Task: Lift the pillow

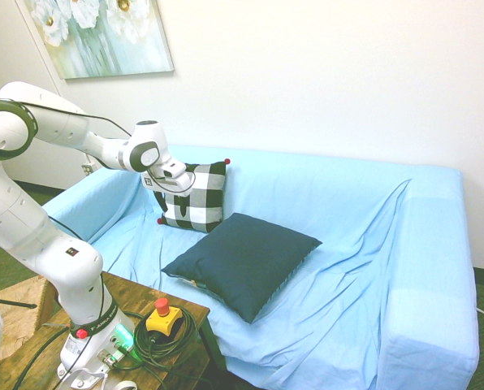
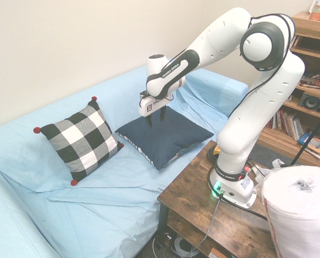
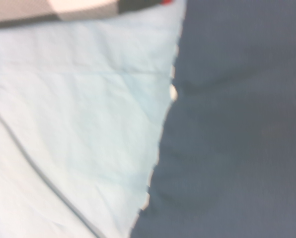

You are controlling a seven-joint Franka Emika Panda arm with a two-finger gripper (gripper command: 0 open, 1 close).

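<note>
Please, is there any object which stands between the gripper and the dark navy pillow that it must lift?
Nothing visible stands between the gripper and the navy pillow. Its fingers are apart, above the pillow. The checked cushion lies to one side.

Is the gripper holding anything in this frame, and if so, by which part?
Nothing is held: the gripper hangs with its fingers apart and nothing between them, above the navy pillow.
</note>
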